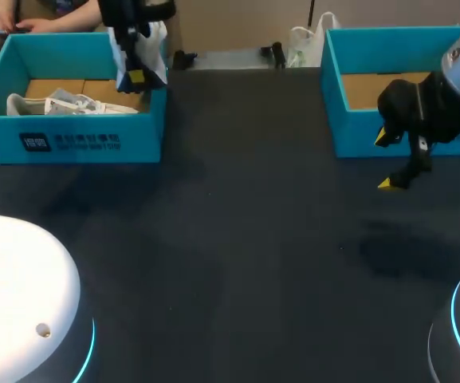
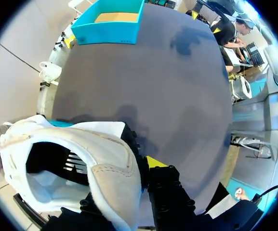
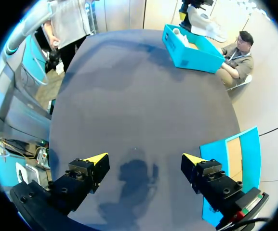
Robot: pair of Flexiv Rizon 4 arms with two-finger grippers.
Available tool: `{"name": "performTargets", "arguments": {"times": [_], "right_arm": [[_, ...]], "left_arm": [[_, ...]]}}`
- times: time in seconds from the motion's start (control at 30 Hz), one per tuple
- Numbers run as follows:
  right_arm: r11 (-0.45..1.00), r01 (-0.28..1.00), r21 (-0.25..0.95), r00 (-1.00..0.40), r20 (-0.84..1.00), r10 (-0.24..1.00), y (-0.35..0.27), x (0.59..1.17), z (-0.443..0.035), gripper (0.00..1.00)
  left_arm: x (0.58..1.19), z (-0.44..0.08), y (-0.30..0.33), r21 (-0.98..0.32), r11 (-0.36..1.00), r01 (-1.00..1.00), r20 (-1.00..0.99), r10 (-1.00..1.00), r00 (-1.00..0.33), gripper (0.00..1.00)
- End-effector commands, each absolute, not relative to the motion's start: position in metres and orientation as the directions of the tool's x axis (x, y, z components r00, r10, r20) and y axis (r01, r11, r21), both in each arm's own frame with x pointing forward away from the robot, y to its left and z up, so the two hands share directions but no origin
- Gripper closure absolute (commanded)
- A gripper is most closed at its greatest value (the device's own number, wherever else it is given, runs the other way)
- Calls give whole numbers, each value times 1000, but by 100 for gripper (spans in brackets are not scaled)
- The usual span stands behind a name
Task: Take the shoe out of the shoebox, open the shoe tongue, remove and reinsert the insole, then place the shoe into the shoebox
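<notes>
The left gripper (image 1: 134, 72) is clamped on a white shoe (image 2: 105, 168), pinching what looks like the rim of its opening, and holds it above the right end of the left shoebox (image 1: 86, 140) in the upper left of the head view. The hold looks thin: only fabric sits between the fingers and most of the shoe hangs to one side, so a quick swing could let it twist or slip out. It could then drop back into the box onto the second shoe (image 1: 66, 104) lying there. The hanging sole could also catch the box's near wall if the arm travels out too low, which would drag the light box across the table (image 1: 237, 239)

The right gripper (image 1: 387, 161) hangs with its fingers wide apart and nothing between them, at the right edge, just in front of the right shoebox (image 1: 353, 136), whose cardboard floor shows bare. The dark tabletop between the two boxes offers room to set the shoe down; the box wall is the only obstacle I can see
</notes>
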State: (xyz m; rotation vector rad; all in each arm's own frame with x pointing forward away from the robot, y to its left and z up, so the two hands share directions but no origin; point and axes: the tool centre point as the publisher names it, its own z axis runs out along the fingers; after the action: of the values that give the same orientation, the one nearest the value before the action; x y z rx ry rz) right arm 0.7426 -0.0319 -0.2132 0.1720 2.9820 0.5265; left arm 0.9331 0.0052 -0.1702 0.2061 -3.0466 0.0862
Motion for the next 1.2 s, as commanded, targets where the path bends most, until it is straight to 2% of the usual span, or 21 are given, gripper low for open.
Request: {"name": "performTargets", "arguments": {"times": [0.03,0.37,0.73,1.2], "right_arm": [[934,92,346,-988,-88,130,-32,742,-214,0],[934,92,346,-988,-88,130,-32,742,-214,0],[934,92,346,-988,-88,130,-32,742,-214,0],[934,92,346,-988,-88,130,-32,742,-214,0]], "left_arm": [[953,-170,34,-81,986,-147,90,-139,-986,100],[997,-168,95,-63,978,-200,100,-193,-976,100],[1012,-163,150,17,992,-126,111,-127,-986,100],[1012,-156,167,25,990,-140,125,-142,-982,100]]}}
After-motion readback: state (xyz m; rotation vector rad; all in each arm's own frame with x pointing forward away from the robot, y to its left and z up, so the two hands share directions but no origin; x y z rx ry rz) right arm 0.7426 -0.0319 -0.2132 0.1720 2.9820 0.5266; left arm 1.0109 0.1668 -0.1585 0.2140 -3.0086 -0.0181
